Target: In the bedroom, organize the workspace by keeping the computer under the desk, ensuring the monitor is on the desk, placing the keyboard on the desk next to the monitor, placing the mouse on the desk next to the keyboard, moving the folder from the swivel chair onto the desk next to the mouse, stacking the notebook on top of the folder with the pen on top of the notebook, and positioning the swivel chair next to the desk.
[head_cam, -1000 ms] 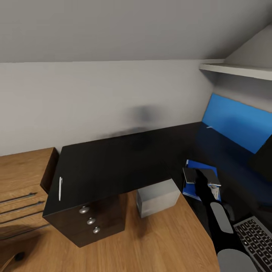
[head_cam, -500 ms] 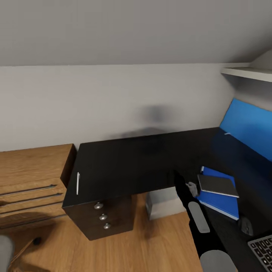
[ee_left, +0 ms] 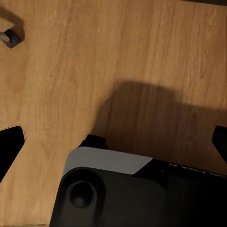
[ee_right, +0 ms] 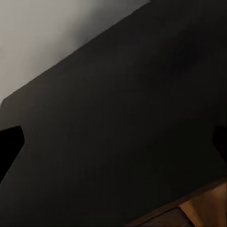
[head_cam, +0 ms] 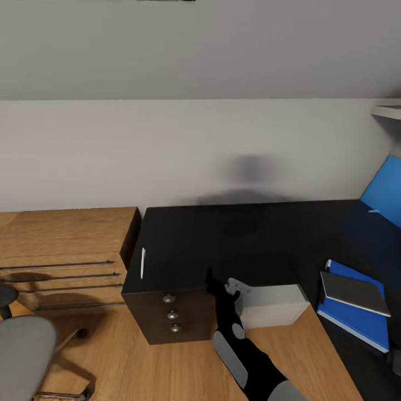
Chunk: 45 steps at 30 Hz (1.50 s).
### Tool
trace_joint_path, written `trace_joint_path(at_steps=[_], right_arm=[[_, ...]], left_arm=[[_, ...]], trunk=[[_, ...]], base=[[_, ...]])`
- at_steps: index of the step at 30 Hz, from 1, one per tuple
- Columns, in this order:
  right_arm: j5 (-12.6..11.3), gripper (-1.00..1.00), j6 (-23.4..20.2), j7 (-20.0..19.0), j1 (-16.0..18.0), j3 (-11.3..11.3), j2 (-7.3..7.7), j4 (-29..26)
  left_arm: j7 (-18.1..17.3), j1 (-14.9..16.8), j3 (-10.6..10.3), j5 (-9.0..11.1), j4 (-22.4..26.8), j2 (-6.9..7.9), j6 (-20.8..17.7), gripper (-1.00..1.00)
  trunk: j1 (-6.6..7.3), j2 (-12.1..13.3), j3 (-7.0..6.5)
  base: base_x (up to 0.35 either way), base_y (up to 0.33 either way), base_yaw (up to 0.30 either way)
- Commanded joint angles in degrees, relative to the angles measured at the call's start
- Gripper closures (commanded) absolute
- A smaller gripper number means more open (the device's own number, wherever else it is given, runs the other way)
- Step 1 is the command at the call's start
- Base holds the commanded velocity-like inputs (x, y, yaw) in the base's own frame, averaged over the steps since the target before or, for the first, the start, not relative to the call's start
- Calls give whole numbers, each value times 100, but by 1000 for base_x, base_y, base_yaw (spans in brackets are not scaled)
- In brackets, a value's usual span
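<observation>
A thin white pen (head_cam: 142, 263) lies on the left end of the black desk (head_cam: 223, 239). At the desk's right, a dark notebook (head_cam: 353, 292) rests on the blue folder (head_cam: 362, 328). My right gripper (head_cam: 223, 282) hovers at the desk's front edge, between the pen and the folder, open and empty. In the right wrist view my right gripper (ee_right: 113, 142) looks down on the dark desk top (ee_right: 118, 118), its fingertips (ee_right: 10, 142) far apart. My left gripper (ee_left: 113, 146) is open over the wooden floor. The grey computer (head_cam: 273, 303) stands under the desk. A blue panel (head_cam: 384, 195) is at the right edge.
A wooden dresser (head_cam: 61, 245) adjoins the desk's left end. The grey swivel chair (head_cam: 22, 356) stands on the floor at the lower left, and one of its casters (ee_left: 9, 38) is in the left wrist view. Three round drawer knobs (head_cam: 173, 314) face me.
The head view has swung left, bringing in the dresser and the chair. My right gripper has left the notebook on the folder and moved left along the desk toward the pen.
</observation>
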<state>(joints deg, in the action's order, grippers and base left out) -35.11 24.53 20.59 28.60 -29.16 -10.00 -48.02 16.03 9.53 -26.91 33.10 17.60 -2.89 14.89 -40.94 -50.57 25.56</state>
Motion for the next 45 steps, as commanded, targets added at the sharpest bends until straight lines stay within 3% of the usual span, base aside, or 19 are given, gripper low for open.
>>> trace_joint_path(at_steps=[1, 8, 16, 45], right_arm=[[-38, -100, 66, 57, 6, -66, 0, 13], [37, -100, 173, 206, 5, -243, 0, 331], [151, -100, 182, 217, 5, -256, 0, 408], [202, -100, 184, 211, 5, -269, 0, 447]], left_arm=[[36, 5, -49, 39, -3, 2, 23, -100], [32, 4, -51, 38, -10, -3, 22, -100], [32, 4, -52, 38, -11, -7, 22, -100], [32, 3, -52, 38, -11, -2, 38, -100]], trunk=[[22, 37, -13], [176, 318, -139], [351, 639, -282], [988, 1802, -803]], base=[[0, 0, 297], [0, 0, 297], [0, 0, 297], [0, 0, 297]])
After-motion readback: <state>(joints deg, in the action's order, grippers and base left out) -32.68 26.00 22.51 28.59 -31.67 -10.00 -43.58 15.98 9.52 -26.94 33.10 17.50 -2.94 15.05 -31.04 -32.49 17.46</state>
